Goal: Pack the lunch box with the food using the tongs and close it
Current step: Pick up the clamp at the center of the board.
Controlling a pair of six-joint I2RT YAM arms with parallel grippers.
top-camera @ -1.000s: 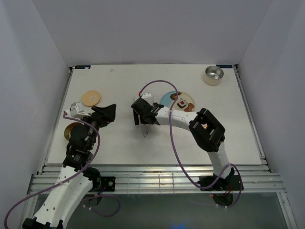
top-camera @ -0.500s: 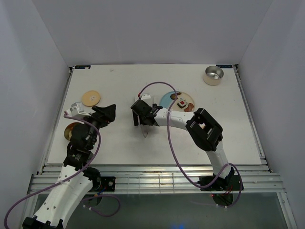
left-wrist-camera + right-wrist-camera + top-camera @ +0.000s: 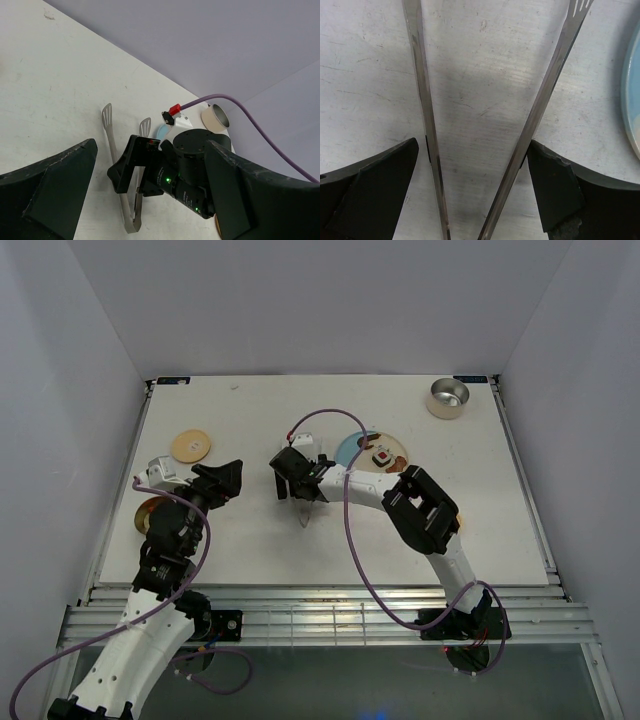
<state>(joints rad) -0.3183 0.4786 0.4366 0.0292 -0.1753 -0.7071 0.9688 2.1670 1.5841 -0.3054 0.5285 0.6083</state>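
Note:
The silver tongs [image 3: 305, 510] lie flat on the table, their joined end toward me. My right gripper [image 3: 293, 478] is low over them and open. In the right wrist view its fingers [image 3: 375, 195] stand just outside the two tong arms [image 3: 422, 100], and the right-hand one is close against its arm. The food [image 3: 383, 457] sits on the blue-and-white plate [image 3: 349, 446] to the right of that gripper. My left gripper [image 3: 226, 480] hovers open and empty to the left of the tongs [image 3: 111, 145], looking across at the right gripper [image 3: 131, 172].
A round steel container [image 3: 447, 397] stands at the far right corner. A tan disc [image 3: 190, 446] lies at the left, and a round metal bowl is partly under my left arm. The plate's edge [image 3: 631, 100] is close to the right of the tongs.
My right gripper has shifted slightly left and away from me over the tongs, and its jaws have widened a little. The tongs and the left arm have stayed put.

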